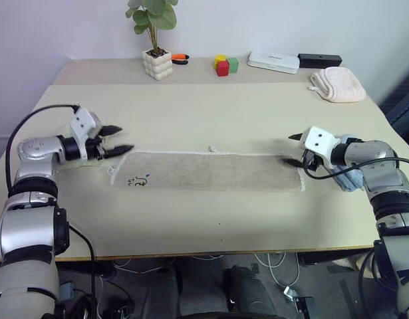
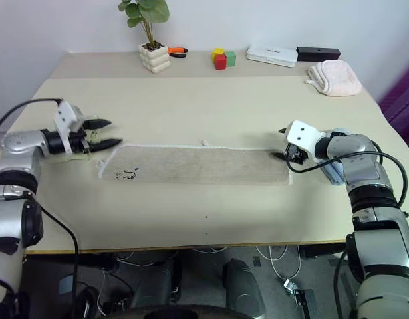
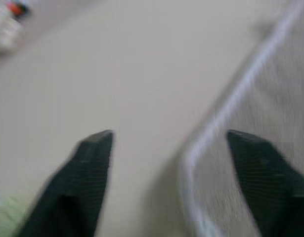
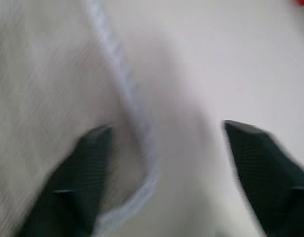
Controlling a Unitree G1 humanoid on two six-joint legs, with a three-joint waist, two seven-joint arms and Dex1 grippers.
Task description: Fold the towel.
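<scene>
The towel (image 1: 207, 171) lies as a long folded strip across the table (image 1: 211, 113) middle. The left gripper (image 1: 118, 140) and right gripper (image 1: 294, 149) stand apart and empty at its ends, so another fold looks due

Soft, even light falls from above on the pale table (image 1: 211, 219), bright but without glare. Shadows are faint: a thin dark line lies under the towel (image 1: 211, 171) edge and a small smudge beneath each hand. Both head views are sharp across the table. Both wrist views are heavily blurred, the cloth's weave smeared and the black fingertips (image 3: 95, 148) soft-edged.
</scene>
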